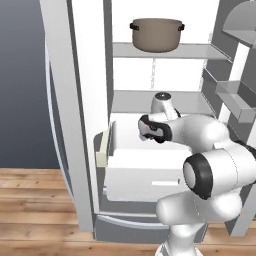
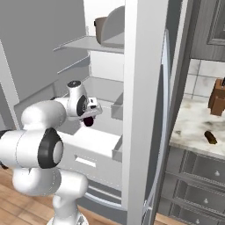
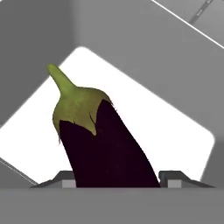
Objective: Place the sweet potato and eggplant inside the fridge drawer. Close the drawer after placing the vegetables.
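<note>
Gripper [image 3: 116, 183] is pinching the eggplant [image 3: 103, 144] low on its body, green stem end pointing away, w/ the white floor of the fridge drawer [image 1: 145, 175] below it. Drawer is pulled out of the open fridge. Eggplant likely light, firm, glossy skin so prob slippery; grip mid-body across the plump part looks safest, not the stem. Sweet potato [image 2: 210, 137] lies on the marble counter [image 2: 193, 125], far right of the fridge, near a knife block [image 2: 217, 97]. Looks small, stiff, dull skin, easy grip across its middle.
</note>
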Robot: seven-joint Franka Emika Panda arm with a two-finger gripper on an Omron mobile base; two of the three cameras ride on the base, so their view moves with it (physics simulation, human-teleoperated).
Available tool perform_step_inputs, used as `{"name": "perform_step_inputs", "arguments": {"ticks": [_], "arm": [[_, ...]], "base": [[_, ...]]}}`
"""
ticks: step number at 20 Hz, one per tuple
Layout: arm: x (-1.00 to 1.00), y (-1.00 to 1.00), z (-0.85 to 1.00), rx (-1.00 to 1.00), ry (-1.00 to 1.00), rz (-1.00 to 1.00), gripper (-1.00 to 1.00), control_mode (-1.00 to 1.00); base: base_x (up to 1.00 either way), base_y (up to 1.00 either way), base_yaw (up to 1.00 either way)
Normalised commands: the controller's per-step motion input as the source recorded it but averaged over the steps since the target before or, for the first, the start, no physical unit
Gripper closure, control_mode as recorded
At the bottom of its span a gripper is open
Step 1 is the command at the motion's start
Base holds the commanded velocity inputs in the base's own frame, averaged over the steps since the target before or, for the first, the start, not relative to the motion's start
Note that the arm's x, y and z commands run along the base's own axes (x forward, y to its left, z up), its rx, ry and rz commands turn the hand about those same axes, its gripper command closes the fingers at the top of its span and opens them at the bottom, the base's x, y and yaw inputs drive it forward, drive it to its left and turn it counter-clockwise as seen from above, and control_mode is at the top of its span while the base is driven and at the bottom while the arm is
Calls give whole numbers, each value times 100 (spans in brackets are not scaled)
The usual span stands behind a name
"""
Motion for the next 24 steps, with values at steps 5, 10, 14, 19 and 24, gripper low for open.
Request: {"name": "perform_step_inputs", "arguments": {"ticks": [5,10,14,19,24], "arm": [[22,0,-62,0,20,0,100,-100],[26,0,-51,0,19,0,100,-100],[9,0,-62,0,12,0,100,-100],[1,0,-60,0,5,0,100,-100],[4,0,-55,0,7,0,100,-100]], "base": [[0,0,0],[0,0,0],[0,0,0],[0,0,0],[0,0,0]]}}
